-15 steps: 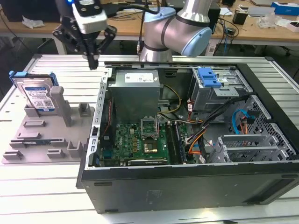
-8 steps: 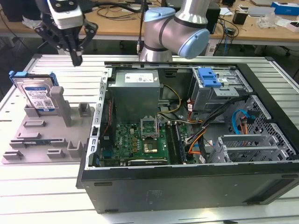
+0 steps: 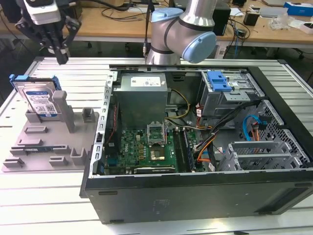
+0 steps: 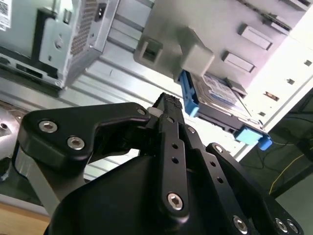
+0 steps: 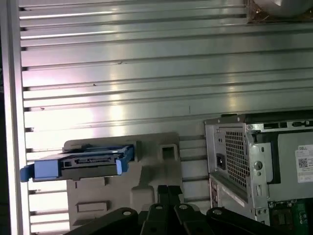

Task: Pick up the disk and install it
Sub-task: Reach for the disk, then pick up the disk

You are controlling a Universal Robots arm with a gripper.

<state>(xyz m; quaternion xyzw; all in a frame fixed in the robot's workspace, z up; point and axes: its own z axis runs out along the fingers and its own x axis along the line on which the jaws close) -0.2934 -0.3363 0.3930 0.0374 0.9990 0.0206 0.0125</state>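
Ribbed aluminium tabletop [image 3: 49, 205] carries a grey moulded holder [image 3: 54, 147], and the disk [image 3: 39, 100] stands on edge in a slot at the end of that holder nearest the gripper. It is a flat silver drive with a white-and-blue printed label, framed by blue plastic rails that end in small tabs. Just beside the holder, on the exterior view's right, sits an open computer case [image 3: 195, 191] with boards and cables exposed. Wooden desks [image 3: 112, 19] strewn with cables cross the room behind the holder. The gripper [image 3: 62, 58] hangs above the holder, apart from the disk, its black fingers [image 4: 172, 142] pressed together with nothing between them.
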